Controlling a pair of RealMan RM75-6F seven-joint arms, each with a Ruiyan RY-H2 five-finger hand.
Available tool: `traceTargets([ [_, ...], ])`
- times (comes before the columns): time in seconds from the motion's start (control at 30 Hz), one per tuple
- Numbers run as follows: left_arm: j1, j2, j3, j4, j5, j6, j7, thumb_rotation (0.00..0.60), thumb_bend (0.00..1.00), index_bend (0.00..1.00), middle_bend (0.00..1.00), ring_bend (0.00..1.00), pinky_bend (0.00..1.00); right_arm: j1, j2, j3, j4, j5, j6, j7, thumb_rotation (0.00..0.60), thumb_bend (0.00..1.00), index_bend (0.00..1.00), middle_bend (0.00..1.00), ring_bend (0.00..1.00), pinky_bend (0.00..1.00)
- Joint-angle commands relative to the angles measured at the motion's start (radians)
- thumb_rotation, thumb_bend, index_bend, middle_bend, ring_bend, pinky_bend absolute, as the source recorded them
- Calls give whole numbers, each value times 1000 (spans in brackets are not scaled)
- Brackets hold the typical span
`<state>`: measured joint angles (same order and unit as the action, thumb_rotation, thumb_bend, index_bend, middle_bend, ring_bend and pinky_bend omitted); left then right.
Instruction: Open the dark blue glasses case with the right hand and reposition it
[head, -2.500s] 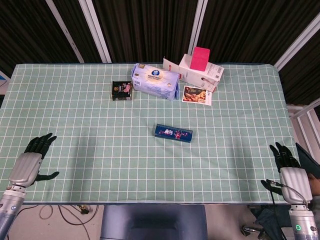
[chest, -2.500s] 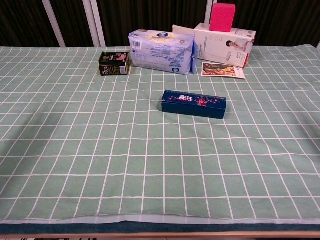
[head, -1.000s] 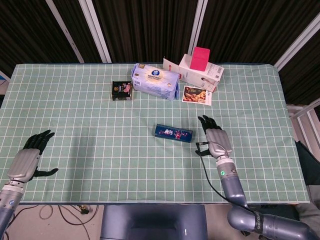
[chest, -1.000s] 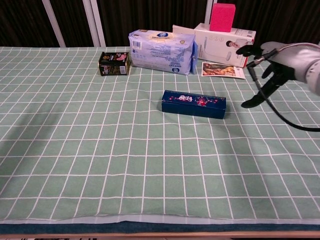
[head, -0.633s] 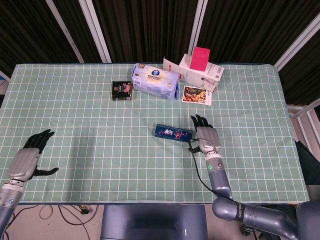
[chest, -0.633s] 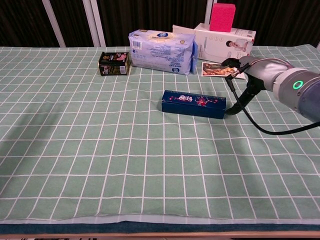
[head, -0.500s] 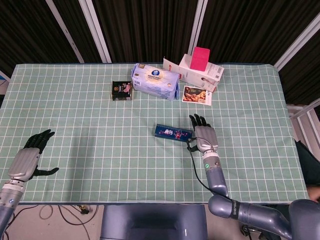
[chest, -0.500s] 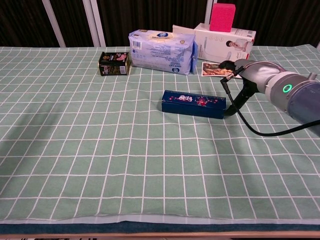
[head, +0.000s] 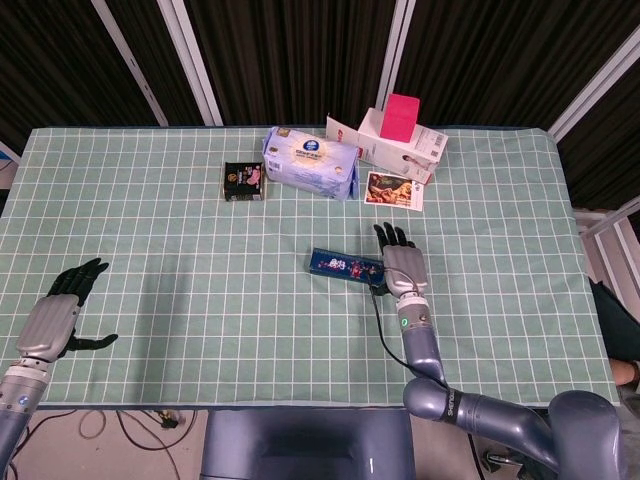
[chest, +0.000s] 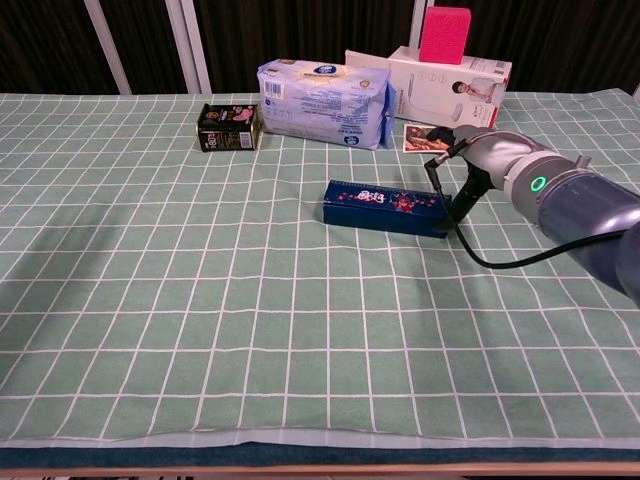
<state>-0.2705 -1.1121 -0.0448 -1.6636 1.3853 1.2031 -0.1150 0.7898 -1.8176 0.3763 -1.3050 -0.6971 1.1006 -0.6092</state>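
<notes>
The dark blue glasses case (head: 345, 266) (chest: 386, 207), printed with small flowers, lies closed and flat near the middle of the green checked tablecloth. My right hand (head: 399, 263) (chest: 478, 152) sits just off the case's right end with its fingers spread and pointing away from me. In the chest view its thumb reaches down to that end of the case. It holds nothing. My left hand (head: 57, 314) rests open near the table's front left edge, far from the case; the chest view does not show it.
Along the back stand a small black box (head: 243, 181), a blue-white tissue pack (head: 310, 162), a white carton (head: 405, 148) with a pink block (head: 399, 117) on top, and a picture card (head: 394, 190). The table's front edge (chest: 320, 445) is close.
My right hand has come in from the front right edge and slid left up to the case's right end. The case and my left hand have not moved.
</notes>
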Motion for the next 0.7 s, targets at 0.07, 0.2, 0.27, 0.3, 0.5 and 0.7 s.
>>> traceTargets([
  [0.07, 0, 0, -2, -2, -6, -2, -1, 600, 9, 0, 0, 0, 0, 18, -21, 10, 42, 4, -14, 12, 600, 116, 0, 0, 0, 236],
  [0.2, -1, -1, -1, -2, -10, -6, -1, 600, 9, 0, 0, 0, 0, 25, -25, 17, 68, 8, -19, 18, 600, 117, 0, 0, 0, 237],
  [0.27, -1, 0, -2, -3, -11, -7, -1, 600, 9, 0, 0, 0, 0, 28, -25, 20, 79, 7, -19, 21, 600, 118, 0, 0, 0, 237],
  [0.3, -1, 0, -2, -4, -11, -7, -2, 600, 9, 0, 0, 0, 0, 29, -25, 23, 83, 8, -20, 23, 600, 119, 0, 0, 0, 237],
  [0.5, -2, 0, -3, -6, -14, -9, -5, 600, 9, 0, 0, 0, 0, 34, -23, 31, 99, 13, -23, 30, 600, 122, 0, 0, 0, 237],
  [0.7, -2, 2, -2, -9, -16, -11, -6, 600, 9, 0, 0, 0, 0, 35, -22, 32, 90, 19, -22, 32, 600, 122, 0, 0, 0, 236],
])
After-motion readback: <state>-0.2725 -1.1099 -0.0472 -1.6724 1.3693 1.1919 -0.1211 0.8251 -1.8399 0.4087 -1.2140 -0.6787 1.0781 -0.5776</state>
